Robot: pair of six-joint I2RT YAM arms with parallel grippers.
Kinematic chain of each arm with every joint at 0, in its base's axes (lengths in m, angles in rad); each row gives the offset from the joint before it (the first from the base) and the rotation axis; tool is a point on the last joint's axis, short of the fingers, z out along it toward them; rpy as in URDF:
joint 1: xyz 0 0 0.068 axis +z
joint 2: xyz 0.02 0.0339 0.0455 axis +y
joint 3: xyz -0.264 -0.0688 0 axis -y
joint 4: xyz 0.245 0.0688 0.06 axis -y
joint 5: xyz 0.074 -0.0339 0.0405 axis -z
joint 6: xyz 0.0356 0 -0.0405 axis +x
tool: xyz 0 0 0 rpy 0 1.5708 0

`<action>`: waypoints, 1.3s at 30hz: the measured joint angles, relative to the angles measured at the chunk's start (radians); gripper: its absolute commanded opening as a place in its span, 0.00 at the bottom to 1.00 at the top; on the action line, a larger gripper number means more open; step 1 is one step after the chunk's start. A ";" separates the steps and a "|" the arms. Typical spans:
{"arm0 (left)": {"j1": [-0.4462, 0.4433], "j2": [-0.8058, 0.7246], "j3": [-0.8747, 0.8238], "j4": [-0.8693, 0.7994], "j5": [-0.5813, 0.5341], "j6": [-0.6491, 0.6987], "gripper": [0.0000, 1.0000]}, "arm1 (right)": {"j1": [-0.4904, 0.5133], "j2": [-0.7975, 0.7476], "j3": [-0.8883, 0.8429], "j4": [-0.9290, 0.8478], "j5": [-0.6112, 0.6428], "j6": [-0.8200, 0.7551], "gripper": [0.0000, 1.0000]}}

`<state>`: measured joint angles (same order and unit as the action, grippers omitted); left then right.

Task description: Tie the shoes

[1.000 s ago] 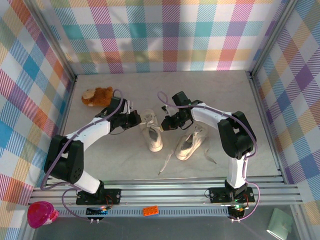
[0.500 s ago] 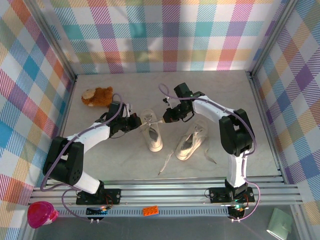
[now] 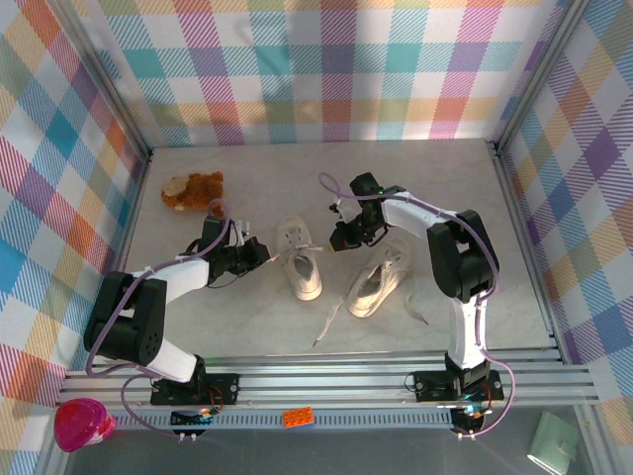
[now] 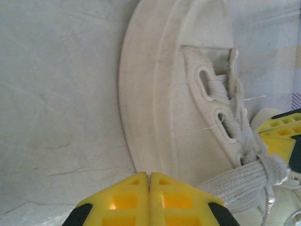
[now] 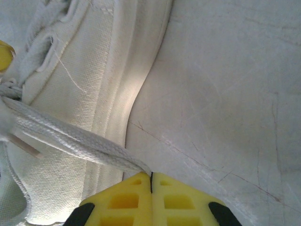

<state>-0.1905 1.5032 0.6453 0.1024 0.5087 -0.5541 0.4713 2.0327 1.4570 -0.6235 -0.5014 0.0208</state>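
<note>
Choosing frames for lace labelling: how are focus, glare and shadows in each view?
Top external: even light, sharp, faint shadows beside the arms, shoes small. Left wrist: eyelets clear, near lace and yellow claw soft. Right wrist: bright sheen along the sole, lace weave crisp.

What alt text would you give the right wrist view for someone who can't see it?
The right gripper, yellow and shut at the bottom edge, pinches a white lace that runs up and left to a cream sneaker. The sneaker lies along the left side on a pale grey table.
</note>
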 measured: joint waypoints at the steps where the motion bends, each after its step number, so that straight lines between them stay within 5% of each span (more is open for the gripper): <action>1: 0.002 -0.001 -0.003 0.006 0.000 -0.003 0.00 | 0.000 0.000 -0.005 0.001 -0.001 0.000 0.00; 23: 0.032 -0.071 -0.055 0.032 0.007 -0.007 0.00 | -0.013 0.000 -0.038 0.024 -0.034 0.020 0.00; 24: 0.033 -0.070 -0.059 0.031 0.011 -0.006 0.00 | -0.016 0.000 -0.038 0.025 -0.039 0.021 0.01; 25: 0.033 -0.070 -0.062 0.031 0.015 -0.006 0.00 | -0.018 -0.001 -0.039 0.029 -0.045 0.021 0.19; 28: 0.036 -0.074 -0.065 0.016 0.014 0.002 0.39 | -0.025 -0.018 -0.055 0.035 -0.041 0.021 0.51; 30: 0.041 -0.090 -0.057 -0.032 -0.002 0.017 0.51 | -0.034 -0.043 -0.065 0.027 -0.030 0.010 0.56; 39: 0.048 -0.188 0.153 -0.225 -0.034 0.151 0.49 | -0.046 -0.167 -0.021 0.000 -0.060 -0.058 0.51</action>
<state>-0.1429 1.3148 0.7986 -0.1223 0.4751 -0.4030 0.4255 1.8652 1.4357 -0.6231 -0.5610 -0.0368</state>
